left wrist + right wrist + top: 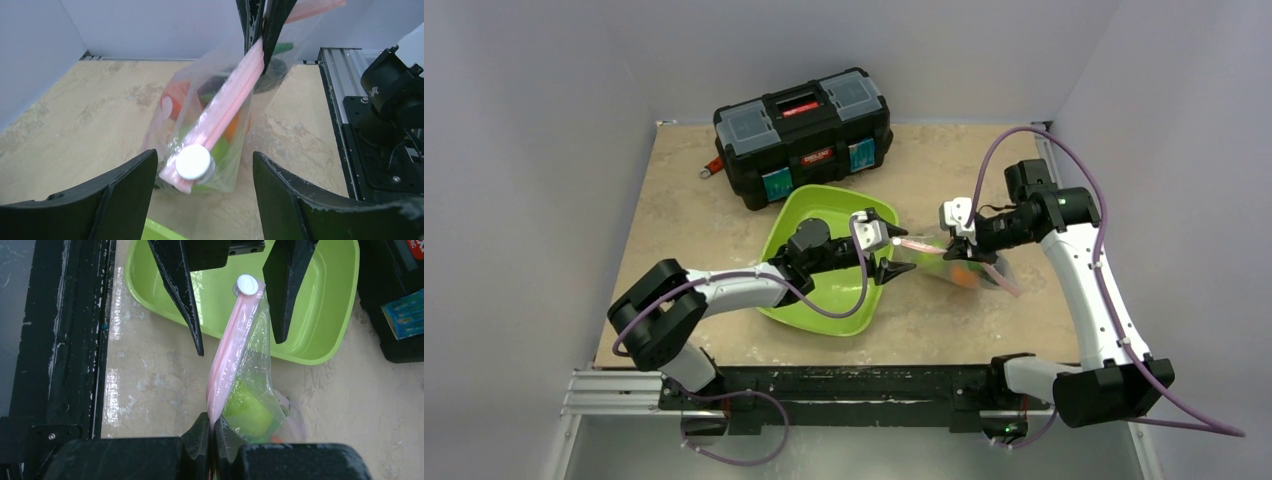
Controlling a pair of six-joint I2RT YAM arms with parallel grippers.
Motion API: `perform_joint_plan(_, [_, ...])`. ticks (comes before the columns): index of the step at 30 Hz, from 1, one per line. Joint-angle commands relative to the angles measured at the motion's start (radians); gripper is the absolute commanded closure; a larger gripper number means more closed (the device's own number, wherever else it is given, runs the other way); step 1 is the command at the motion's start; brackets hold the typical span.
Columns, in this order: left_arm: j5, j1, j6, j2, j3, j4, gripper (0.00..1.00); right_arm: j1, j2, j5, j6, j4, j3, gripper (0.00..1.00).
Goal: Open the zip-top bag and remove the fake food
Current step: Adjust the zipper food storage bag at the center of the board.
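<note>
The zip-top bag (pixel 956 270) hangs over the table just right of the green tray, with its pink zip strip (pixel 227 355) stretched between the two arms. My right gripper (pixel 214 427) is shut on the middle of that strip. At one end a white round slider (pixel 193 162) sits between the fingers of my left gripper (pixel 204 160), which is open and touches nothing. Fake food shows through the plastic: a green piece (pixel 247 410) and a red-orange piece (pixel 175 97). In the top view my left gripper (pixel 892 258) and right gripper (pixel 959 245) face each other.
The lime-green tray (pixel 819 205) lies under my left arm and holds nothing that shows. A black toolbox (pixel 804 135) stands behind it at the back of the table. The arms' black rail (pixel 844 385) runs along the near edge.
</note>
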Motion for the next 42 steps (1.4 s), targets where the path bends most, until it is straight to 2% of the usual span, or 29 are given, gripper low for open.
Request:
perform_joint_plan(1, [0.016, -0.009, 0.001, 0.026, 0.070, 0.161, 0.35, 0.005, -0.008, -0.067, -0.010, -0.011, 0.031, 1.00])
perform_joint_plan(3, [0.013, -0.009, -0.004, 0.030, 0.078, 0.153, 0.43, 0.005, -0.008, -0.075, -0.007, -0.013, 0.031, 1.00])
perform_joint_plan(6, [0.028, -0.009, -0.010, 0.041, 0.100, 0.111, 0.61, 0.005, -0.006, -0.078, -0.005, -0.013, 0.031, 1.00])
perform_joint_plan(11, [0.023, -0.010, -0.032, 0.043, 0.094, 0.084, 0.97, 0.004, 0.003, -0.048, 0.030, -0.005, 0.052, 1.00])
perform_joint_plan(13, [0.013, -0.010, -0.039, 0.032, 0.090, 0.070, 1.00, 0.004, 0.008, -0.027, 0.071, 0.029, 0.064, 0.98])
perform_joint_plan(15, [-0.012, -0.009, -0.100, 0.017, 0.112, 0.001, 1.00, 0.005, 0.004, 0.004, 0.181, 0.097, 0.066, 0.80])
perform_joint_plan(18, [-0.047, -0.010, -0.192, 0.004, 0.171, -0.119, 1.00, 0.011, -0.013, 0.016, 0.254, 0.157, 0.054, 0.42])
perform_joint_plan(21, [-0.070, -0.009, -0.287, 0.004, 0.218, -0.194, 1.00, 0.058, -0.043, 0.059, 0.304, 0.204, 0.044, 0.24])
perform_joint_plan(23, [-0.092, -0.009, -0.341, 0.006, 0.230, -0.208, 1.00, 0.110, -0.061, 0.099, 0.342, 0.245, 0.042, 0.20])
perform_joint_plan(27, [-0.092, -0.010, -0.464, 0.018, 0.294, -0.284, 1.00, 0.180, -0.055, 0.183, 0.404, 0.313, 0.045, 0.21])
perform_joint_plan(32, [-0.074, -0.009, -0.534, 0.026, 0.375, -0.390, 1.00, 0.206, -0.054, 0.295, 0.444, 0.376, 0.042, 0.30])
perform_joint_plan(40, [-0.052, -0.009, -0.548, 0.025, 0.430, -0.481, 1.00, 0.226, -0.065, 0.392, 0.496, 0.419, 0.039, 0.64])
perform_joint_plan(42, [-0.051, -0.009, -0.539, 0.020, 0.430, -0.491, 1.00, 0.227, -0.068, 0.401, 0.499, 0.408, 0.057, 0.75])
